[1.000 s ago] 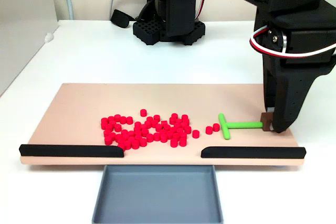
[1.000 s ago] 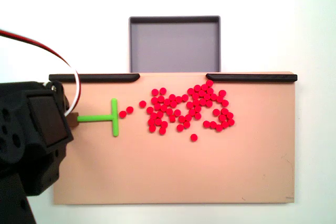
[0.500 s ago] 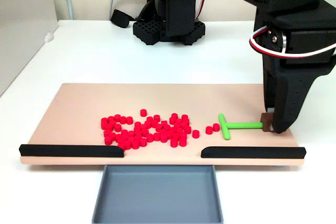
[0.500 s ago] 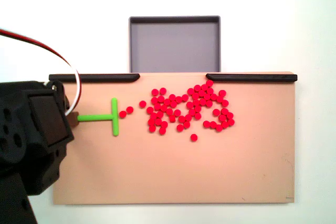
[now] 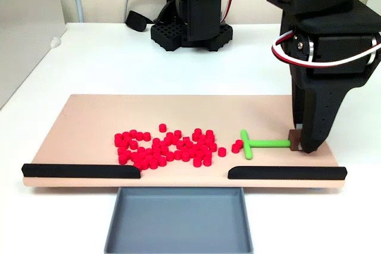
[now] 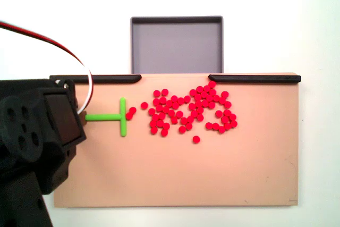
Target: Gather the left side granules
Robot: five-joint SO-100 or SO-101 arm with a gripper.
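Low front view; opposing overhead view

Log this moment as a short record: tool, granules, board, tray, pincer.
tool: green T-shaped tool lies flat on the board, crossbar toward the granules, stem end at the pincer
granules: red granules lie mostly in one loose cluster mid-board; two touch the crossbar; one lone granule sits apart
board: tan board with two black rails along one edge, gap between them
tray: grey tray below the gap, nothing in it
pincer: pincer at the stem end, seemingly gripping it; jaws not clearly visible
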